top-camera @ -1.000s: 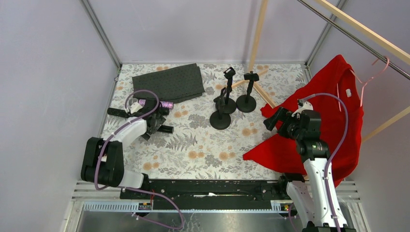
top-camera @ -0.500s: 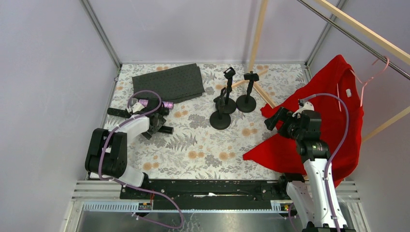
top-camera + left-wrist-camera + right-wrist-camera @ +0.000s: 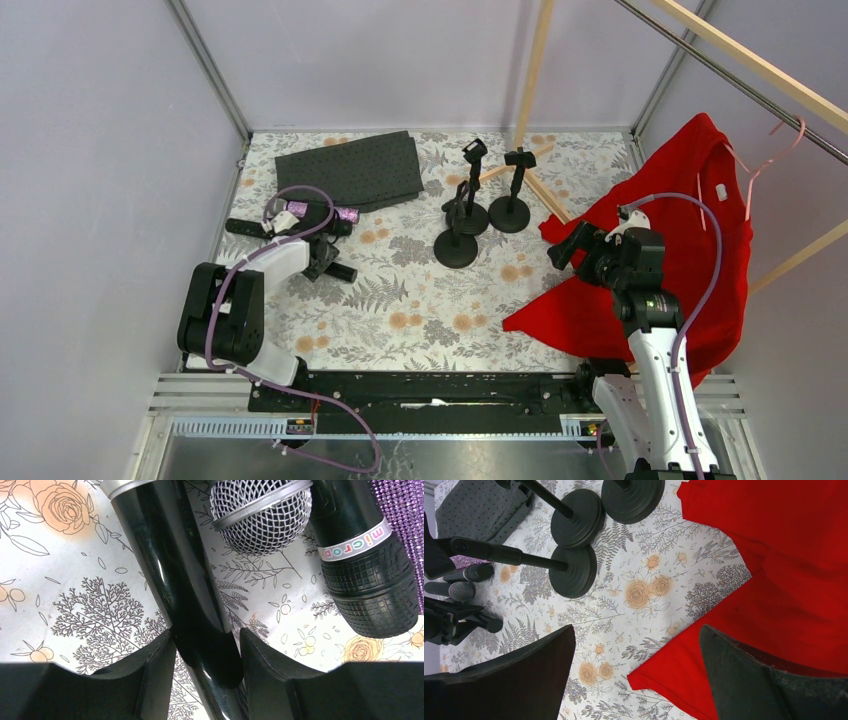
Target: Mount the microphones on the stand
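Left tool (image 3: 207,655) clamped on 1 black microphone (image 3: 165,555), which lies flat on the surface (image 3: 75,605). Other microphones (image 3: 260,515) lie just beyond it. 3 stands (image 3: 456,248), well right of it, all empty. Right tool (image 3: 634,650) wide open, holding nothing. 0 attached yet.

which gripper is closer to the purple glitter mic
Left. The left gripper clasps a black microphone beside the purple glitter mic; the right gripper hangs far off by the red shirt.
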Controlling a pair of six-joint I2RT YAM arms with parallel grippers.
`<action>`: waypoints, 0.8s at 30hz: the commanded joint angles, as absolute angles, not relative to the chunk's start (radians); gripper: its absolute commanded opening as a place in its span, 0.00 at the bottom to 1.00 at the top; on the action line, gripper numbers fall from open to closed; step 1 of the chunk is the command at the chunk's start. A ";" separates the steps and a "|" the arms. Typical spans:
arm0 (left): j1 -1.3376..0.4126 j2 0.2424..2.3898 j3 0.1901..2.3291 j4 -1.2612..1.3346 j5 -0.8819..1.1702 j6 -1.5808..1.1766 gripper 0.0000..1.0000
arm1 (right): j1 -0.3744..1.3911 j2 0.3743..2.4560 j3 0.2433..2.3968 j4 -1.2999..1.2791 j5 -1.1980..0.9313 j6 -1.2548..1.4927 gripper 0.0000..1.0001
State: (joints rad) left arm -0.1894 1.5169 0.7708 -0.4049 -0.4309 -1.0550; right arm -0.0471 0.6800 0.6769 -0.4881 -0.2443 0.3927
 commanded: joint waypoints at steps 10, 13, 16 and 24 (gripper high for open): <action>-0.217 1.288 0.801 -0.442 -0.424 -1.035 0.07 | -0.049 0.678 0.689 -0.480 -0.215 0.383 1.00; -0.227 1.238 0.827 -0.464 -0.422 -1.020 0.01 | -0.049 0.679 0.689 -0.480 -0.214 0.384 1.00; -0.243 1.190 0.858 -0.496 -0.425 -1.008 0.00 | -0.049 0.679 0.689 -0.480 -0.213 0.385 1.00; -0.287 1.007 0.873 -0.517 -0.441 -0.932 0.00 | -0.049 0.679 0.691 -0.483 -0.210 0.385 1.00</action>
